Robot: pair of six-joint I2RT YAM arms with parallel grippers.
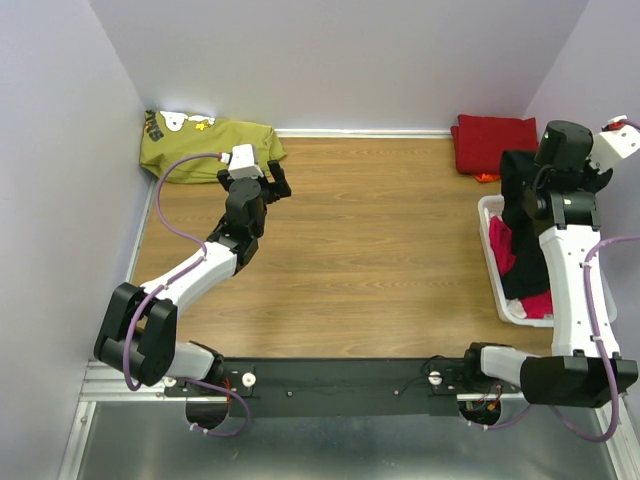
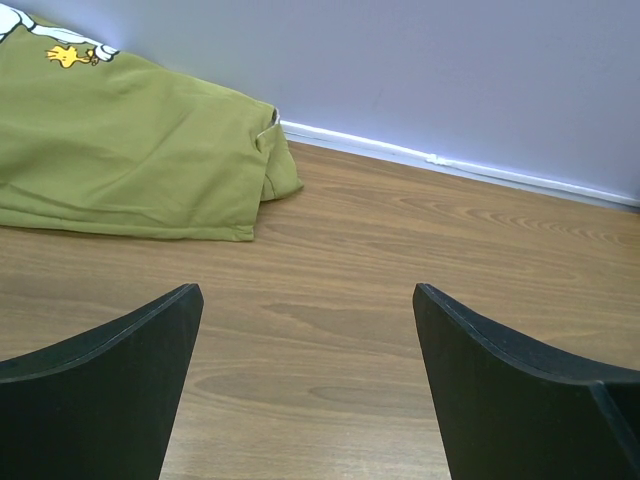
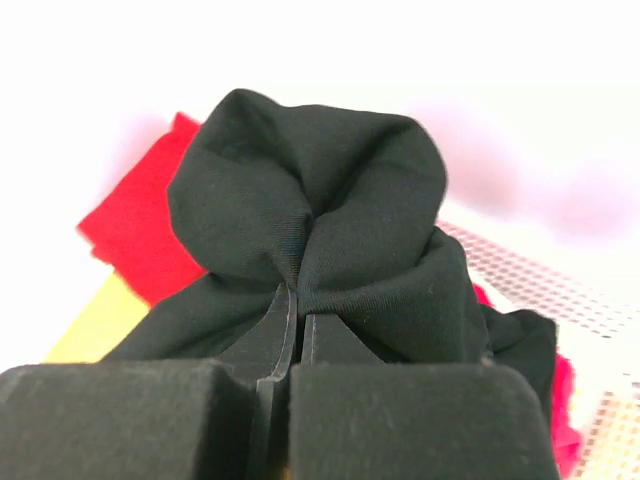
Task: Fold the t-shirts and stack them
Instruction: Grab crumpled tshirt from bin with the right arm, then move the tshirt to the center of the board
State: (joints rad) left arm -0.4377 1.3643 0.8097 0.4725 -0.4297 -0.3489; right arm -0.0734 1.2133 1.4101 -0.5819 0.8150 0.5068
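Right wrist view has the soft black cloth t-shirt (image 3: 310, 200) bunched and pinched tight in the closed right gripper (image 3: 290, 300), hanging at the right edge of the top view over the white mesh basket (image 1: 505, 312) of bright pink shirts (image 1: 538, 303). I judge the lift should clear the basket rim before swinging toward mid-frame onto the brown wooden tabletop (image 1: 380, 250), where the left gripper (image 2: 305, 300), spread wide and empty, can help flatten it.

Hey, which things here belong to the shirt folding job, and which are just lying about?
Job:
black t-shirt, pinched in the right gripper
pink t-shirt in the white basket
folded dark red t-shirt
folded olive t-shirt

Just there:
white basket
wooden table
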